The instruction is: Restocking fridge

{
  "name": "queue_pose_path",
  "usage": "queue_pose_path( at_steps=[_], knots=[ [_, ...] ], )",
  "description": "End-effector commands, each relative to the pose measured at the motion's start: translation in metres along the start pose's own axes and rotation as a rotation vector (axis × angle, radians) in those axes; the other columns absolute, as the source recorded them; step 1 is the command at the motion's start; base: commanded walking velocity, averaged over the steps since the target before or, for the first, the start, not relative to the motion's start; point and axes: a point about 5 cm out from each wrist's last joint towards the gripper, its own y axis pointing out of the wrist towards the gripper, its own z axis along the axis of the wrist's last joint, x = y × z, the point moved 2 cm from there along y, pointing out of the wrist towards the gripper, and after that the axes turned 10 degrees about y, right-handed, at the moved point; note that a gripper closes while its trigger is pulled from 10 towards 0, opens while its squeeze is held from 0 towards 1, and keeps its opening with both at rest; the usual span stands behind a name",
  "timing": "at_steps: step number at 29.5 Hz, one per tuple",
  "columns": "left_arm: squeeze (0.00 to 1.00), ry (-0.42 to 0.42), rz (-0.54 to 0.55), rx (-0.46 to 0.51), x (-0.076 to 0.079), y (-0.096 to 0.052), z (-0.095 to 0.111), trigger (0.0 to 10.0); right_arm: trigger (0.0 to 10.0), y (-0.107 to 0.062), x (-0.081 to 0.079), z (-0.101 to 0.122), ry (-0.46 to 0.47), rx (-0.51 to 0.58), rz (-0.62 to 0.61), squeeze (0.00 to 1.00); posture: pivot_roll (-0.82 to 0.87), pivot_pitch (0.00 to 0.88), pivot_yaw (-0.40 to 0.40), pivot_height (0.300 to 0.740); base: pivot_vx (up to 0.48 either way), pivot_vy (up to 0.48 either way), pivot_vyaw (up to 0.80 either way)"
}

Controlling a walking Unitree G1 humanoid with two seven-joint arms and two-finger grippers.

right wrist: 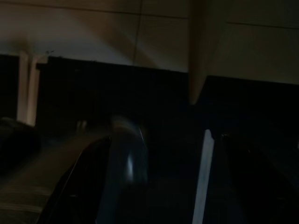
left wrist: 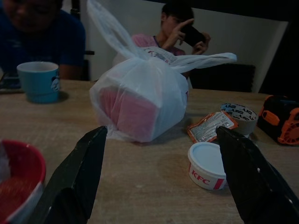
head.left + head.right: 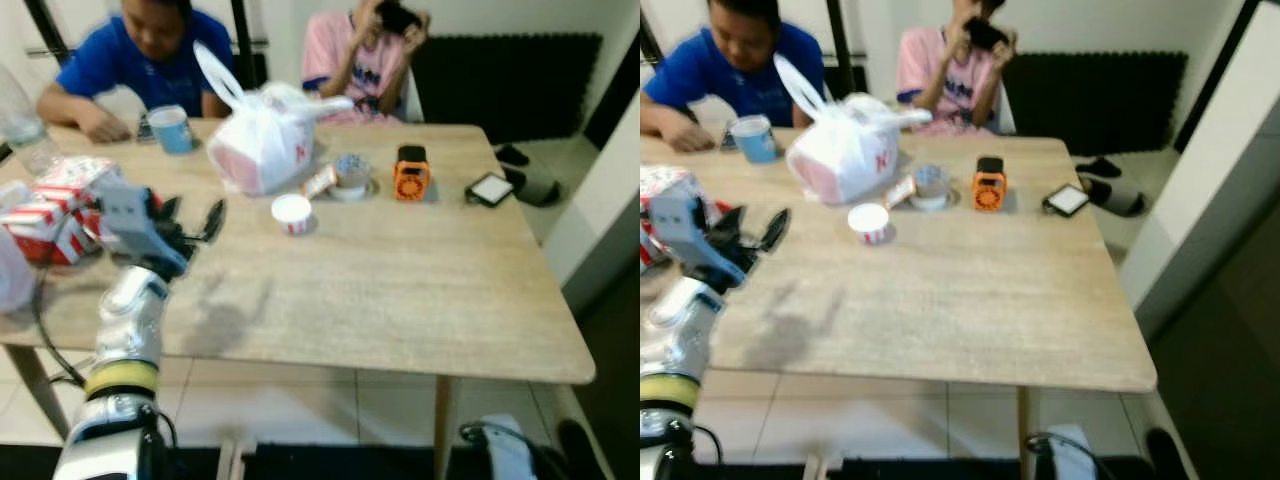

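My left gripper (image 3: pixel 190 218) hovers open over the left part of the wooden table (image 3: pixel 400 290), with nothing between its fingers. Ahead of it in the left wrist view are a knotted white plastic bag (image 2: pixel 140 100) holding a pink box, and a small white KFC tub (image 2: pixel 205 165). A sauce packet (image 2: pixel 208 126) lies beside the tub. Red and white KFC boxes (image 3: pixel 60 205) are stacked just left of the gripper. My right arm (image 3: pixel 510 450) hangs idle below the table edge; in the dark right wrist view the right gripper (image 1: pixel 163 186) has its two fingers apart.
A blue cup (image 3: pixel 172 128), a tape roll (image 3: pixel 352 172), an orange gadget (image 3: pixel 411 172) and a phone (image 3: pixel 490 188) sit on the far half. A clear bottle (image 3: pixel 25 125) stands far left. Two people (image 3: pixel 150 50) sit across the table. Slippers (image 3: pixel 530 185) lie on the floor at right.
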Motion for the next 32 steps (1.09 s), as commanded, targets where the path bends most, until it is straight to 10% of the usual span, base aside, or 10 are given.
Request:
queue_pose_path(
  at_steps=[1,32],
  knots=[
    [0.00,0.011,-0.009,-0.011,0.002,-0.001,-0.003,10.0,10.0,-0.001,0.006,0.001,0.001,0.003,-0.019,0.00,-0.04,0.000,0.039,0.740,0.330,0.000,0.00],
    [0.00,0.129,-0.461,-0.019,0.078,0.021,0.004,10.0,10.0,-0.003,0.008,-0.012,-0.022,-0.028,-0.023,0.00,-0.05,0.042,0.031,0.740,0.026,-0.123,0.00]
  ],
)
